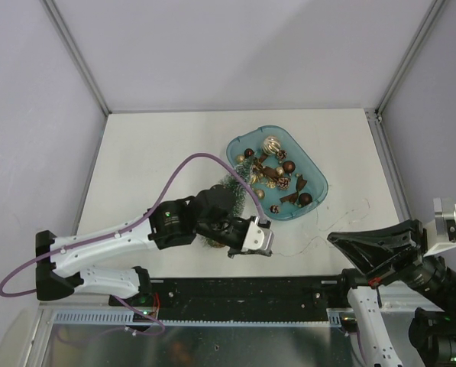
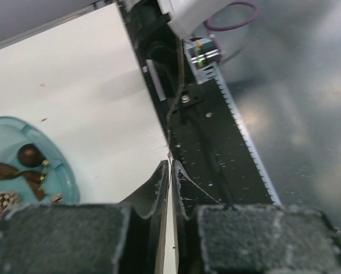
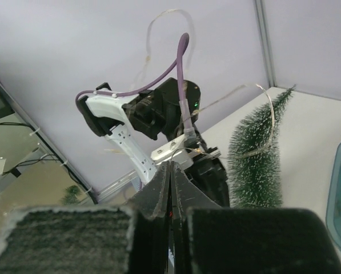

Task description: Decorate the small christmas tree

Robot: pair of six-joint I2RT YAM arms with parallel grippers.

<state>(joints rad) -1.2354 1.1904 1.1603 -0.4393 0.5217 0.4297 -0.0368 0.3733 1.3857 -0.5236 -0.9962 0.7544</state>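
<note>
The small christmas tree (image 1: 231,186) stands just left of the teal tray (image 1: 308,159), its lower part hidden under my left arm. In the right wrist view a thin light wire (image 3: 270,108) hangs in the air in front of the tree. My left gripper (image 1: 269,249) sits in front of the tree near the table's front edge. Its jaws are pressed almost together on the wire (image 2: 171,153). The wire (image 1: 304,246) runs on to my right gripper (image 1: 331,238), whose jaws are shut on it (image 3: 171,168).
The tray holds gold and brown balls (image 1: 272,145) and pine cones. A black rail (image 1: 250,289) runs along the table's front edge under both grippers. A purple cable (image 1: 189,162) arches over the left arm. Walls close in the table's back and sides.
</note>
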